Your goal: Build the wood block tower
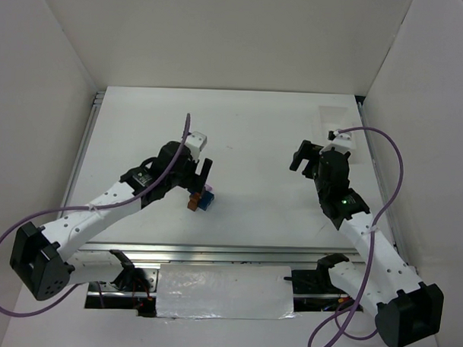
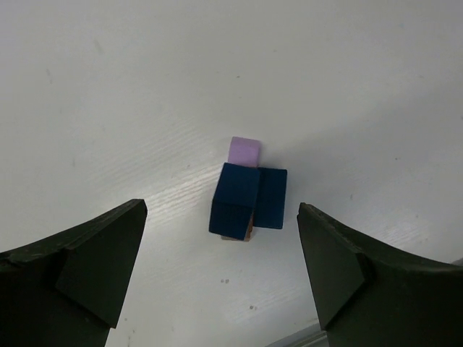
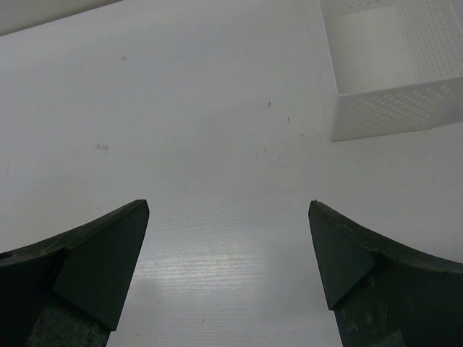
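Wood block tower (image 2: 242,195) sits on the white table (image 2: 108,87) left of centre, just in front of the left arm's fingers. It is a small cluster of painted, square-edged wooden pieces with matte faces. One dark blue block sits on top, and another lies lower beside it. A brown-orange block (image 2: 242,236) shows only as a thin sliver under the top block's near edge. A pale purple block (image 2: 244,150) pokes out from beneath the top block on the far side. From the overhead camera the cluster reads as brown-red, blue and purple patches pressed together. The table top is smooth and slightly glossy, with faint streaks like fine grain and a few dark specks.

The left gripper (image 2: 221,210) hangs over the cluster with its dark, wedge-shaped fingers (image 2: 94,260) spread wide. The blocks lie in the gap between them, clear of both fingers, and nothing is gripped.

The right gripper (image 3: 228,206) is well apart on the right side of the table, its jaws equally wide and holding nothing, with only bare surface between them. A white rectangular plastic tray (image 3: 398,112) with finely perforated walls stands beyond its right finger.
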You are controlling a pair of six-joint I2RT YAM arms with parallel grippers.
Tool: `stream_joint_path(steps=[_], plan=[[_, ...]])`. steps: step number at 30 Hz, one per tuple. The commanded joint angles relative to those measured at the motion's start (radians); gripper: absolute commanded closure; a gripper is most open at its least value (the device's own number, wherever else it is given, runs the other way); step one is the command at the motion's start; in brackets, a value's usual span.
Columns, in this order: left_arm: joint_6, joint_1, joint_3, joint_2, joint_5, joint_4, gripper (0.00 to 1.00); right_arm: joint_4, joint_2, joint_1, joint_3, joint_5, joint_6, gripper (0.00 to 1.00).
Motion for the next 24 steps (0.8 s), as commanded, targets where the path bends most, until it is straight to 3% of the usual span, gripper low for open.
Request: stream_joint_path(steps=[1,4,11,18,24], plan=[[-0.209,0.004,0.077,-0.037,-0.211,-0.114,0.01,0.005,-0.012,-0.005,0.005,0.008,0.003,0.0],[-0.352,0.003,0.065,-0.104,-0.377,-0.186,0.01,-0.017,-0.007,-0.008,0.018,0.004,0.015,0.0],[-0.397,0.003,-0.028,-0.221,-0.301,-0.157,0.01,-0.069,-0.036,-0.009,0.037,-0.02,0.047,0.0],[-0.53,0.003,-0.009,-0.25,-0.427,-0.263,0.01,-0.15,-0.097,-0.009,0.074,-0.003,0.084,0.0],[-0.449,0.001,-0.068,-0.293,-0.365,-0.18,0.01,-0.168,-0.145,-0.009,0.061,-0.039,0.087,0.0]])
